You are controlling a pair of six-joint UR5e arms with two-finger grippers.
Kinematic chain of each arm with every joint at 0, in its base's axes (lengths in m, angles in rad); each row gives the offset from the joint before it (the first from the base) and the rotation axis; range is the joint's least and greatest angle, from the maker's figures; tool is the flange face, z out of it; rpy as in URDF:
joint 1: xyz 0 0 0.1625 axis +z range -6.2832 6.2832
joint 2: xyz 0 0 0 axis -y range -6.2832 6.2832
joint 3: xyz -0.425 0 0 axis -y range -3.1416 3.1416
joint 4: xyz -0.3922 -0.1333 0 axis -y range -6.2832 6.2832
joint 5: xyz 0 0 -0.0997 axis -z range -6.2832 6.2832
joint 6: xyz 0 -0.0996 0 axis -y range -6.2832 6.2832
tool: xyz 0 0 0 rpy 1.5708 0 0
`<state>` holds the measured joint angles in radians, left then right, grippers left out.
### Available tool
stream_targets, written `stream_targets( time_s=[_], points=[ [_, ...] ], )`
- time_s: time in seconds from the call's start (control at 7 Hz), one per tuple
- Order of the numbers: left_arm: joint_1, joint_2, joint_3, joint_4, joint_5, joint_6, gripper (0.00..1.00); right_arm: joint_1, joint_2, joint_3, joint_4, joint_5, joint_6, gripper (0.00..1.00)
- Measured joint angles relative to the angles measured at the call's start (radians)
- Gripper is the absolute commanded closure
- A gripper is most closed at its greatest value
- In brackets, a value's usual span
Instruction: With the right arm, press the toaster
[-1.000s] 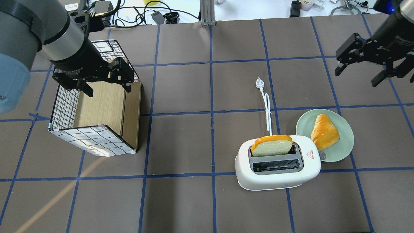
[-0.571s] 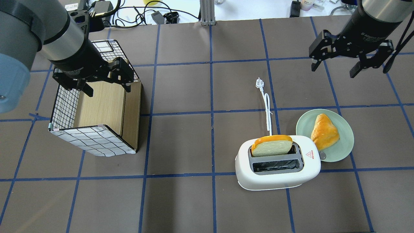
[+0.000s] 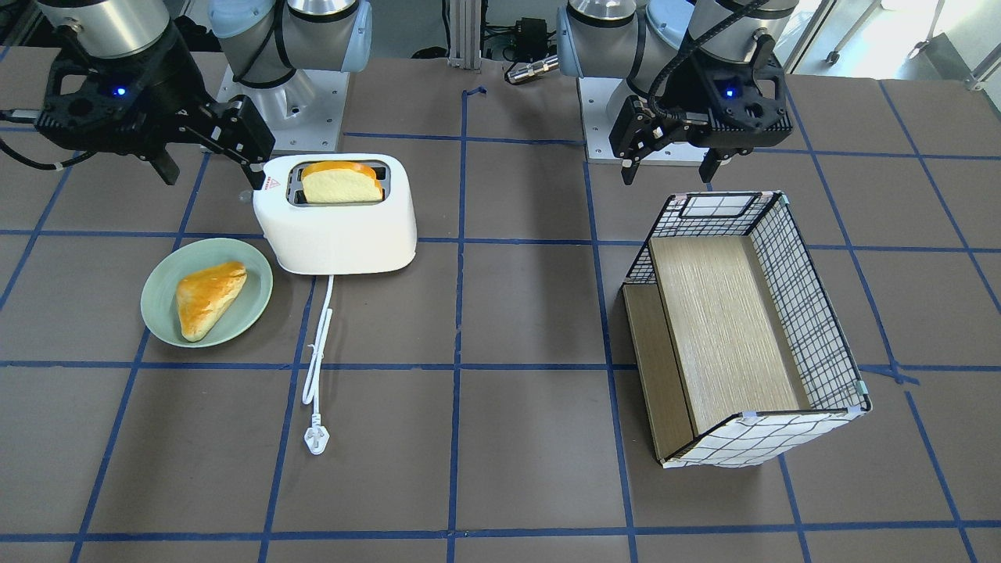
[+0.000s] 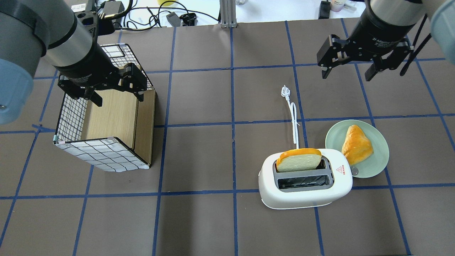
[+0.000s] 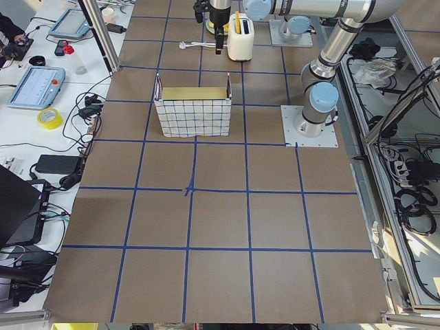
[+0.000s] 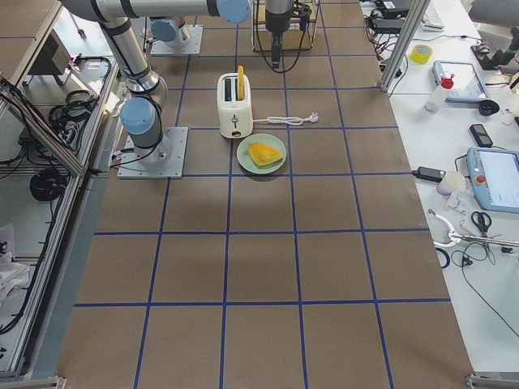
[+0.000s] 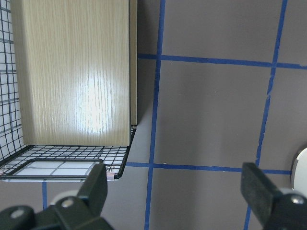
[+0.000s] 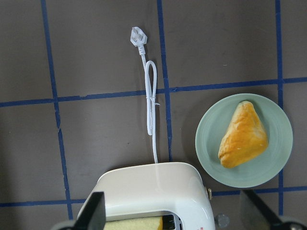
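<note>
The white two-slot toaster (image 4: 305, 193) stands on the table right of centre, with a red triangle mark near its right end. A bread slice (image 4: 298, 160) stands in its far slot. Its white cord runs away to a plug (image 4: 285, 91). My right gripper (image 4: 347, 73) is open and empty. It hangs high, beyond the toaster and the plate. In the front view it (image 3: 211, 168) is beside the toaster (image 3: 336, 231). In the right wrist view the toaster (image 8: 148, 189) sits at the bottom between my fingers (image 8: 96, 213). My left gripper (image 4: 119, 99) is open and empty over the basket.
A green plate (image 4: 381, 161) with an orange pastry (image 4: 356, 144) touches the toaster's right end, beside its small lever knob (image 4: 354, 171). A wire-grid basket (image 4: 106, 156) with a wooden insert lies on the left. Cables and devices lie along the far table edge.
My right gripper has swung left from the table's far right edge to a spot beyond the plate. The left arm, toaster and plate have not moved.
</note>
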<state>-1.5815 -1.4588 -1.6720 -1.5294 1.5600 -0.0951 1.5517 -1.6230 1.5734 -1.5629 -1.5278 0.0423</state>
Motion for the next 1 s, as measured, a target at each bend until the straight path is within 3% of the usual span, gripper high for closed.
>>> stream_targets(
  time_s=[1.0],
  points=[
    [0.0,0.0,0.001,0.0,0.0,0.0,0.0,0.036,-0.023,0.014,0.009,-0.032,-0.003,0.0]
  ],
)
